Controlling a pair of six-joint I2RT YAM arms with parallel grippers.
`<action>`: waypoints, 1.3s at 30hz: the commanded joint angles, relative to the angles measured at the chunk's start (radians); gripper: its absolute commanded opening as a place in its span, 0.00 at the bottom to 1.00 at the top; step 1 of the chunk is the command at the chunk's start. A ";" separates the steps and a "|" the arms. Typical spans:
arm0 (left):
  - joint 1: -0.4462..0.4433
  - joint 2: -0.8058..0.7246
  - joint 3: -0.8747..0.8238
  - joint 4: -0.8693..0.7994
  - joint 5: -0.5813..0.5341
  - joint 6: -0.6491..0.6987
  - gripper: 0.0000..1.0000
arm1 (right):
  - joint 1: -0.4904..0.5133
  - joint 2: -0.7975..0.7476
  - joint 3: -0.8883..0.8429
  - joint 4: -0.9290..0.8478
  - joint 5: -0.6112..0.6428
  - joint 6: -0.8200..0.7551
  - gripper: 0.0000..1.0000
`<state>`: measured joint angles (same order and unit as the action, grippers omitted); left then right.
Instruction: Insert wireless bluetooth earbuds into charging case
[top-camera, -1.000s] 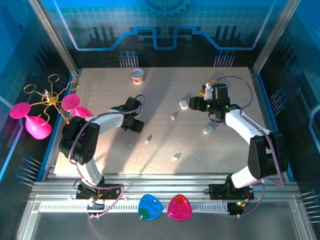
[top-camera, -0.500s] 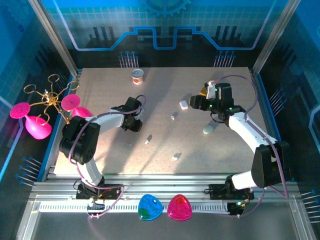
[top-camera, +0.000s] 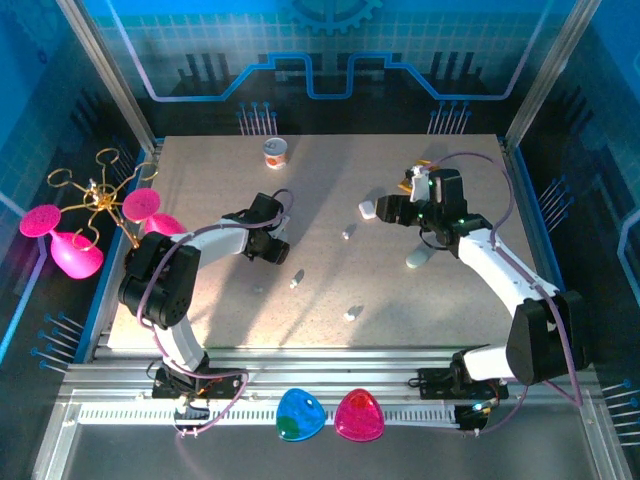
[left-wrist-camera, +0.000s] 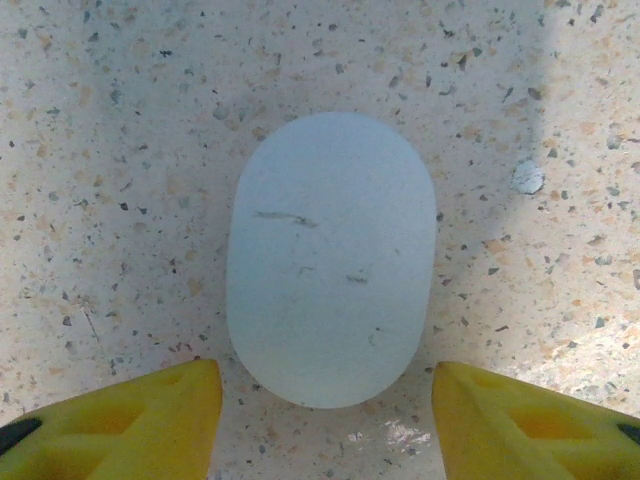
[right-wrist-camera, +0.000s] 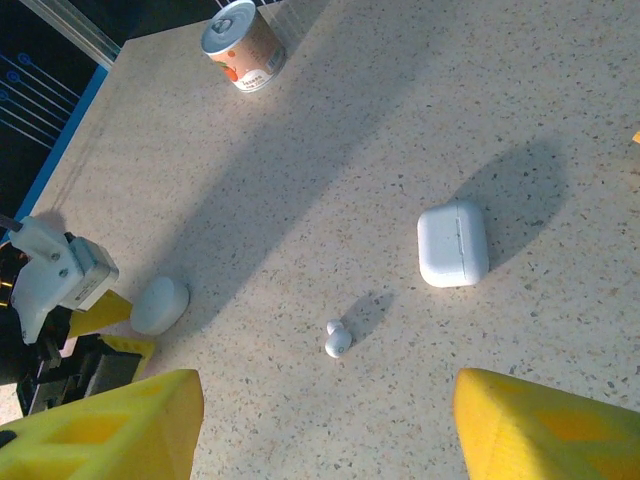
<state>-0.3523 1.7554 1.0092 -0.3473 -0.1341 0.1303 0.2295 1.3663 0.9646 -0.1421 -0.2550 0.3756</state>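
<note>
Just ahead of the left gripper's (left-wrist-camera: 326, 425) parted yellow fingers (left-wrist-camera: 130, 420), a pale oval plastic charging case (left-wrist-camera: 330, 260) lies flat on the speckled table (left-wrist-camera: 100, 150), untouched; that arm has held its place over the last second. The right gripper (right-wrist-camera: 325, 420), jaws wide and empty, has edged forward. A tiny white stemmed earbud (right-wrist-camera: 337, 340) now lies just beyond its fingertips, with a white rounded-rectangular case (right-wrist-camera: 453, 243) farther ahead to the right. An earbud pickup looks likely next.
</note>
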 joint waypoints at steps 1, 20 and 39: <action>0.004 0.030 0.029 0.006 0.009 0.015 0.58 | 0.014 -0.022 -0.012 -0.010 -0.022 -0.005 0.65; 0.001 0.013 0.045 0.020 0.037 0.041 0.24 | 0.031 -0.026 -0.010 -0.017 -0.063 0.019 0.65; -0.109 -0.318 -0.211 0.498 0.493 0.234 0.19 | 0.111 -0.041 -0.012 0.020 -0.437 0.287 0.65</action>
<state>-0.4511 1.4807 0.8303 0.0280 0.2211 0.3218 0.3157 1.3136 0.9607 -0.1577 -0.5701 0.5758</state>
